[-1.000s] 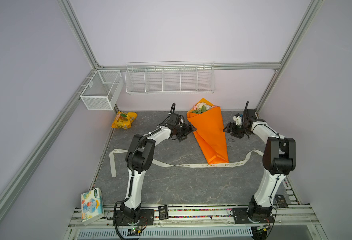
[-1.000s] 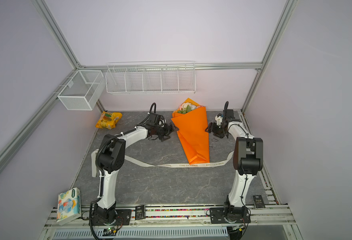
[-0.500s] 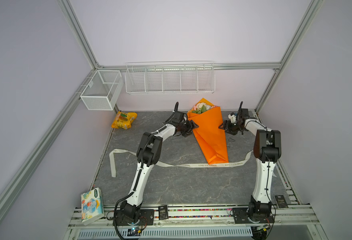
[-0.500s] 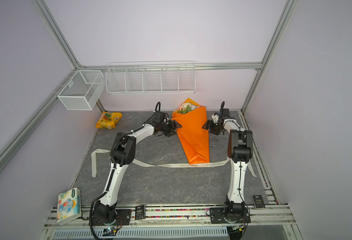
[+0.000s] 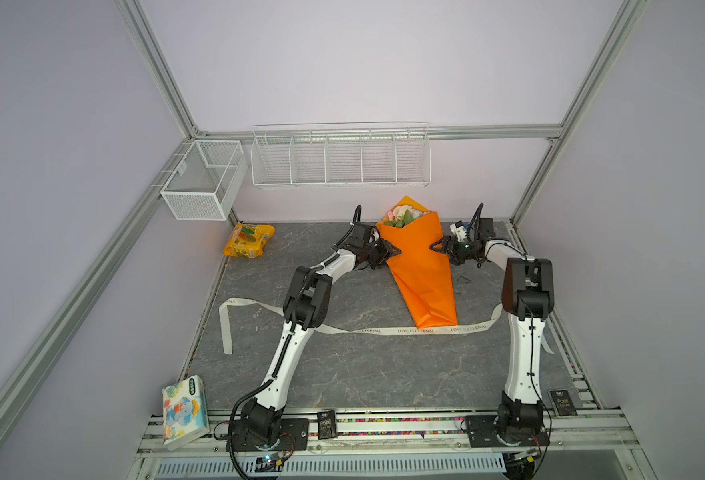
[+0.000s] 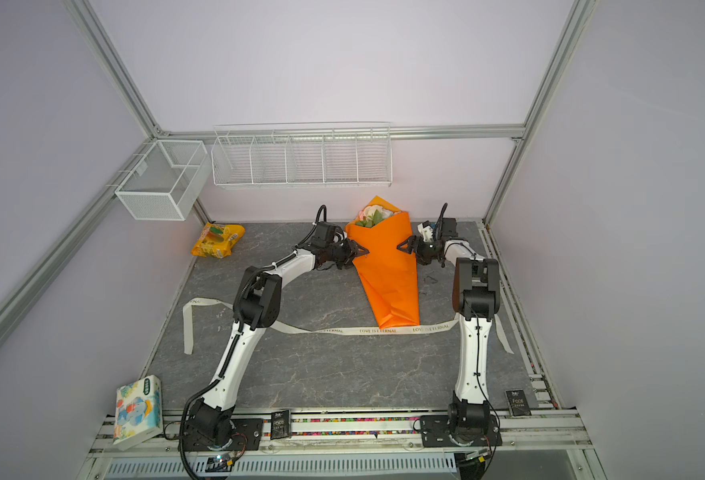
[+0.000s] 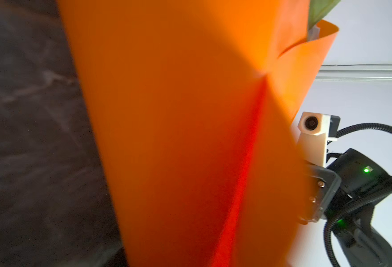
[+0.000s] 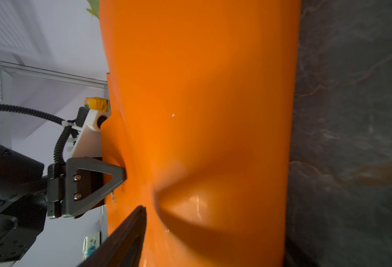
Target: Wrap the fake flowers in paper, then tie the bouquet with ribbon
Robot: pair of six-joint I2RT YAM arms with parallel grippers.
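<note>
Lying flat on the grey table [image 5: 363, 374], the bouquet of fake flowers [image 5: 421, 266] sits directly between the two pincers, wrapped in an orange paper cone. Its long axis runs crossways to the line joining them: flower heads beyond the pincers toward the back wall, narrow end behind them toward the arm bases.

The left pincer [image 5: 392, 252] meets the cone's near edge, and one finger [image 8: 98, 178] presses into the paper. Its jaws look partly closed, but whether they have pinched the paper cannot be told. The right pincer [image 5: 437, 248] meets the opposite edge with its jaws spread wide. One finger [image 8: 125, 235] rests against the wrap beside a dent, and nothing is clearly held.

Neither arm is nearer, as both touch the wide upper half. A printed ribbon [image 5: 409, 331] crosses the table at the cone's narrow end, well back from both pincers, so tying probably means reaching back for it.
</note>
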